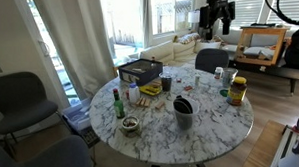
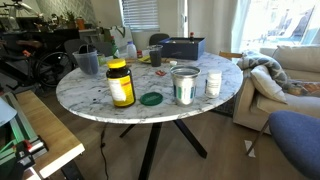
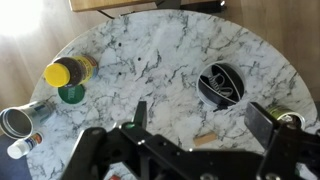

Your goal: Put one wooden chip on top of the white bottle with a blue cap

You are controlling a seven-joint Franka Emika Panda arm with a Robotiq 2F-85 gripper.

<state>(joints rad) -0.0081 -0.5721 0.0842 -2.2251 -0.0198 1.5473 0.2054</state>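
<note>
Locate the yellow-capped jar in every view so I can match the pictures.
Exterior view: the yellow-capped jar stands at the right edge of the tabletop.
Exterior view: the jar stands near the front left edge, beside a green lid.
Wrist view: the jar is at the upper left, seen from above.
Shared landmark: the round marble table.

The table (image 3: 160, 50) is grey-veined white marble, the jar (image 2: 120, 88) amber, yellow-capped.

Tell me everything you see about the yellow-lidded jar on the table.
The jar is amber-brown, seemingly plastic, with a yellow lid and a yellow label. It is closed and stands upright near the edge of the marble table, close beside a flat green lid. Nothing rests on it.
</note>
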